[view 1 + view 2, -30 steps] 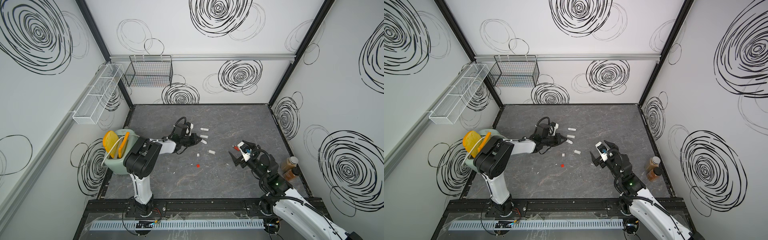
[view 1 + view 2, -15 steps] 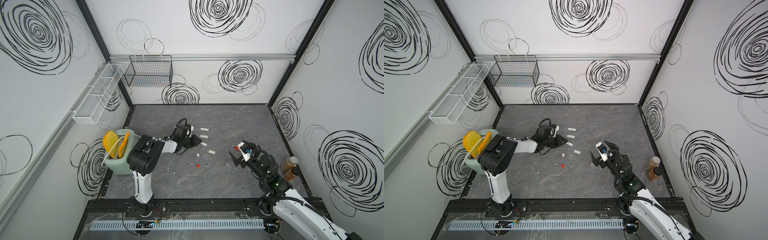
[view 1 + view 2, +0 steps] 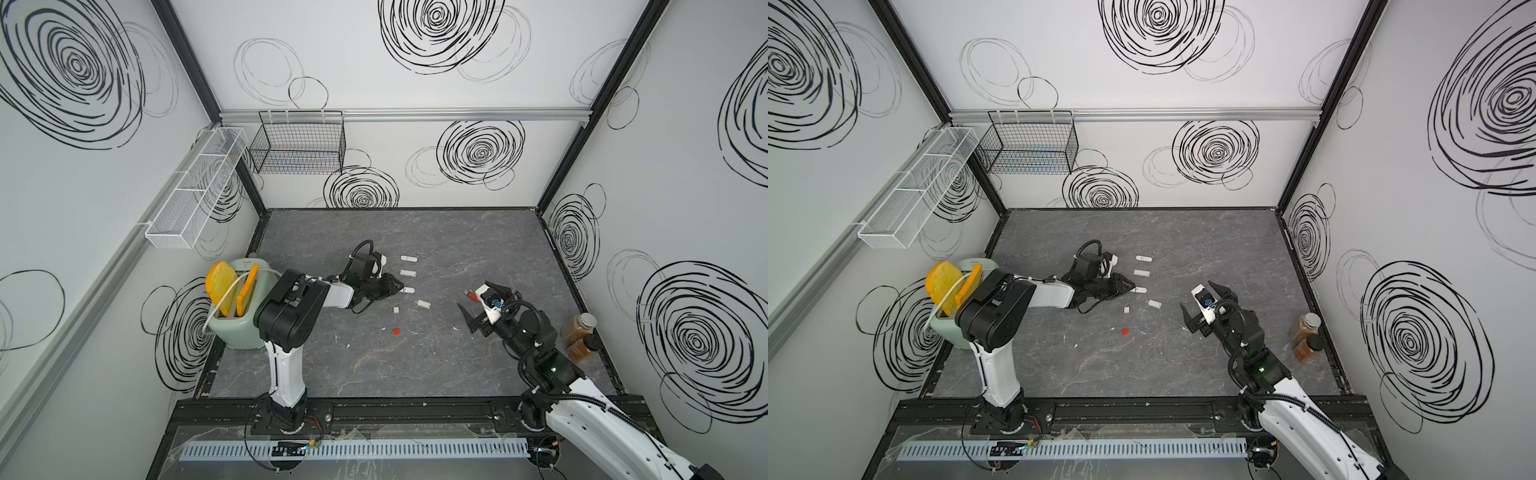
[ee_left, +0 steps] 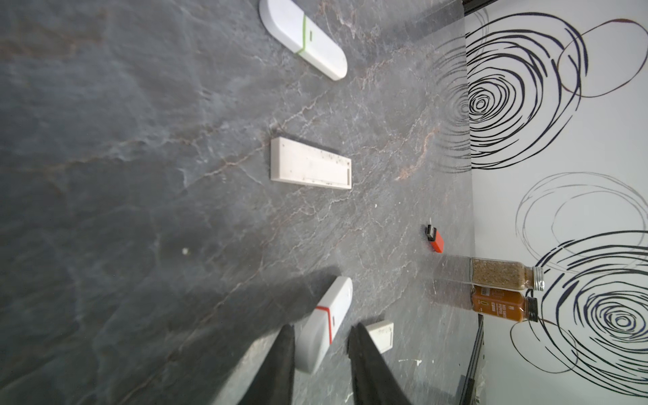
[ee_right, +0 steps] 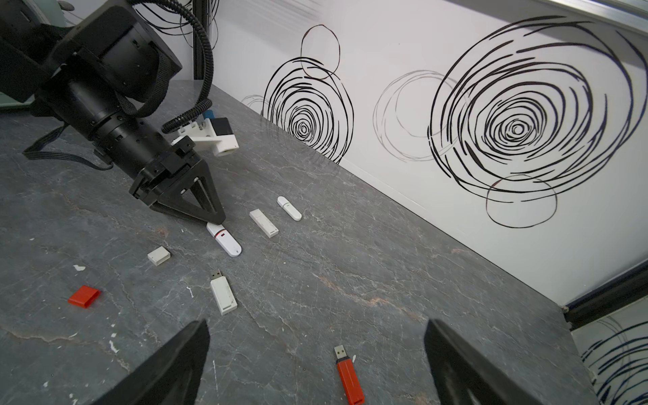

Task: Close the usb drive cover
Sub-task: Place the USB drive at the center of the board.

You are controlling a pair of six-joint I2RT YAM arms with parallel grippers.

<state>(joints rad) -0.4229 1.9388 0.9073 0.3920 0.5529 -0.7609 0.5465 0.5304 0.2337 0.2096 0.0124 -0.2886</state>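
1. The left gripper [image 4: 321, 328] has its two black fingers [image 4: 285, 354] a little apart. One stands on each side of the end of a white USB stick with a red band [image 4: 324, 321]. A sliver of table shows between the stick and one finger, so the stick is not pinched.
2. That stick lies flat on the grey table [image 3: 415, 374] near the middle, with its cap on. It is the nearest of three white sticks in a row.
3. Farther along the row lie a plain white stick [image 4: 310, 168] and a white stick with a green band [image 4: 303, 38].
4. Toward the front lie a white stick with a bare metal plug [image 5: 222, 291], a small white cap [image 5: 159, 255] and a red cap [image 5: 84, 296], each apart from the others.
5. The right gripper [image 5: 317, 326] has its fingers spread wide. In the wrist view, a red stick with a bare plug [image 5: 349, 378] lies on the table in the gap between them.
6. Compared with one second earlier, the left arm's large black joint [image 3: 291, 311] has shifted slightly toward the middle of the table. Its fingertips stay at the same stick.
7. The right arm, every other stick and both caps sit where they did before.
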